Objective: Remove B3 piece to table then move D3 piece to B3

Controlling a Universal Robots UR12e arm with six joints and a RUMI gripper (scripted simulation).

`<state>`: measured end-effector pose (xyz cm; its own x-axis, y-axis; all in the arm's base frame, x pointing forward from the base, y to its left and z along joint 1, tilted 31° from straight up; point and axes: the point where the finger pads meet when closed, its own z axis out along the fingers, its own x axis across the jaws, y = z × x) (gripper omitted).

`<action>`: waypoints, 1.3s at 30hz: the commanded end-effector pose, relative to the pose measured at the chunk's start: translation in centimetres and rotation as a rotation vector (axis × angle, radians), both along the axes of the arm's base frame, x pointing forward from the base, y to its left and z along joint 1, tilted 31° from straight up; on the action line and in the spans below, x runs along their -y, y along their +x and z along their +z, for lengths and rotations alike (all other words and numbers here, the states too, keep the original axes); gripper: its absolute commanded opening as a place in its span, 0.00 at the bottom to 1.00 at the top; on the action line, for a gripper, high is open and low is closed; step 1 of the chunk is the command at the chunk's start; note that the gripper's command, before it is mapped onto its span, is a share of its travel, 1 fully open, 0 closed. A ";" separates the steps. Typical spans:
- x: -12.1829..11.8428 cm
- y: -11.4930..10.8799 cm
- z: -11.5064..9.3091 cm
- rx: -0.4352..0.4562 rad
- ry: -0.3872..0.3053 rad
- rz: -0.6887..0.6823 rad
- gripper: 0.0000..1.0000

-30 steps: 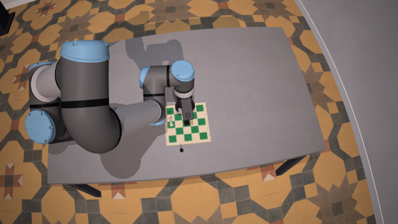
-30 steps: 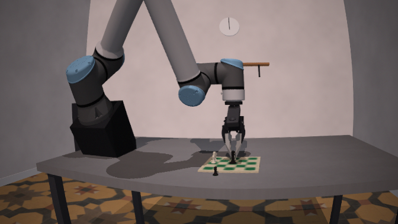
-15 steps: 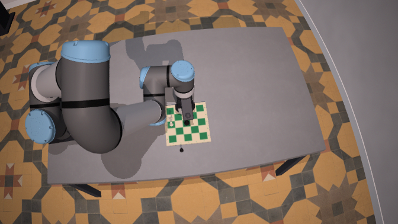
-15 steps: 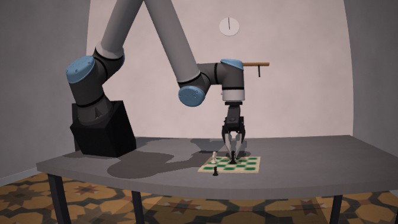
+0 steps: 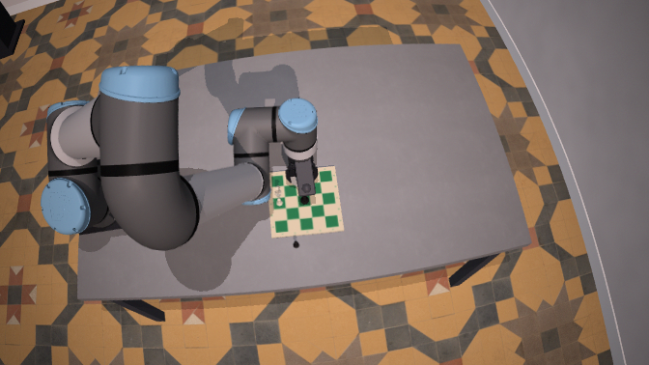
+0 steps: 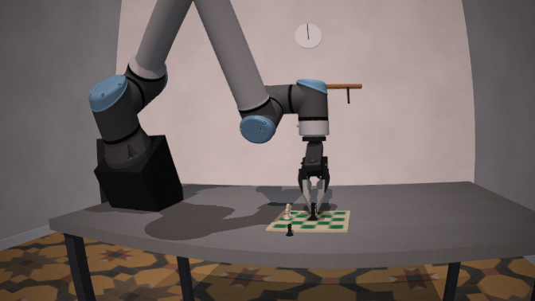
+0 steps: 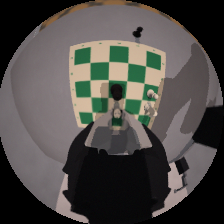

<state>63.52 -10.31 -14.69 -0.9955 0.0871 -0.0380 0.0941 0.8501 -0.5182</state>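
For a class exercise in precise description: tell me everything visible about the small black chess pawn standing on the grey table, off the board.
The small black chess pawn has a round head, a narrow neck and a flared base, and looks smooth and dark. It stands upright on the grey table, just outside one edge of the green-and-cream chessboard and on no square. Only the table touches it. The gripper is away over the board.
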 end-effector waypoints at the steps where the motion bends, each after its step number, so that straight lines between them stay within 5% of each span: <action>1: 0.0 0.0 0.0 0.001 0.000 0.000 0.00; 39: 0.2 0.0 -0.3 0.001 0.000 0.000 0.00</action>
<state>63.52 -10.52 -15.04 -0.9955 0.0871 -0.0380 0.0941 0.8501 -0.5182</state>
